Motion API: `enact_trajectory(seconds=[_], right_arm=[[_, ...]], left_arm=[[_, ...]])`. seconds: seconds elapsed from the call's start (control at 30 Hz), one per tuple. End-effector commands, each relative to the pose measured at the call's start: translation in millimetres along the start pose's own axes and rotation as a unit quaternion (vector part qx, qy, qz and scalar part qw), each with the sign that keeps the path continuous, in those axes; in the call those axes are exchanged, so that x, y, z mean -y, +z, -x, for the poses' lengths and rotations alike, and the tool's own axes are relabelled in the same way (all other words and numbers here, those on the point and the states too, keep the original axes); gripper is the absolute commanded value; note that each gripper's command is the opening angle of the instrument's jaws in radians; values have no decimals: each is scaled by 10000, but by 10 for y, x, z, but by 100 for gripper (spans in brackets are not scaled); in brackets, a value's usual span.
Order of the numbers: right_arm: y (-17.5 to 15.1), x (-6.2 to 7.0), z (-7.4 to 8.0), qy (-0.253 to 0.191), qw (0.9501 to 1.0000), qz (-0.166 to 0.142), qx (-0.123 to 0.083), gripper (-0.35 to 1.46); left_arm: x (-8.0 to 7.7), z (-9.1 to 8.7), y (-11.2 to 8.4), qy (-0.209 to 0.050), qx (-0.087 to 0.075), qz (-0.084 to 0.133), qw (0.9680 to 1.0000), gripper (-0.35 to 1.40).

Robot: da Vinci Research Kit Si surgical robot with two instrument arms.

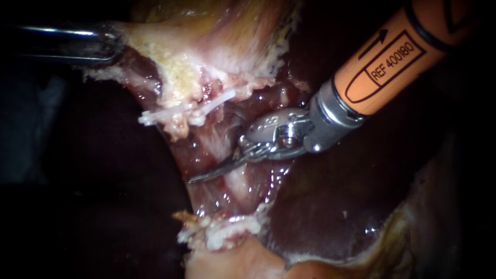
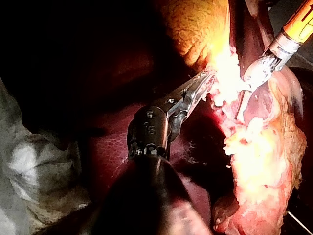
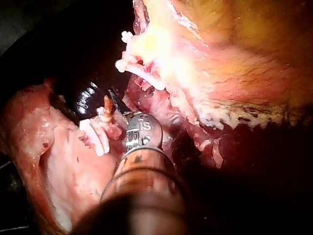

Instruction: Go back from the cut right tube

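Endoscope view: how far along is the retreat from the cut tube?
Done: the upper clips and lower clips are in place; whether the tube between them is parted, I cannot tell. In hand: the right instrument, blades shut, lies across the pale strand between the clip groups, while the left instrument holds the gallbladder taut. Left: drawing the right instrument clear, probably toward the upper right.
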Motion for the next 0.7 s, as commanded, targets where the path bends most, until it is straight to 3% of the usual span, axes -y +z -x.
enact_trajectory(seconds=[0.03,0.07,0.1,0.17,0.23,0.37,0.47,0.53,0.57,0.6,0.63,0.7], right_arm=[[0,0,0,0,10000,9,-22,-35],[0,1,0,-10,9999,-36,-100,-35],[0,2,0,-19,9998,-10,-202,-6],[2,3,-1,30,9988,124,-470,91],[3,5,-2,154,9972,320,-658,121],[5,8,-2,347,9932,734,-839,143],[4,8,-1,415,9907,921,-908,143],[0,13,1,477,9854,1325,-958,143],[-1,17,3,343,9825,1601,-891,143],[-5,23,5,121,9768,2011,-733,143],[-8,29,6,-21,9737,2212,-538,143],[-18,42,6,-210,9661,2575,18,143]], left_arm=[[0,1,0,1,1,3,10000,-35],[0,1,0,1,1,3,10000,-35],[0,1,0,1,1,3,10000,-35],[0,1,0,1,1,4,10000,-35],[1,1,0,1,1,4,10000,-35],[2,1,0,4,1,5,10000,-35],[2,2,0,5,1,4,10000,-35],[2,2,0,5,1,5,10000,-35],[2,2,0,6,2,6,10000,-35],[2,2,-1,6,3,8,10000,-35],[3,2,-1,6,3,8,10000,-35],[4,2,-1,7,4,10,10000,-35]])
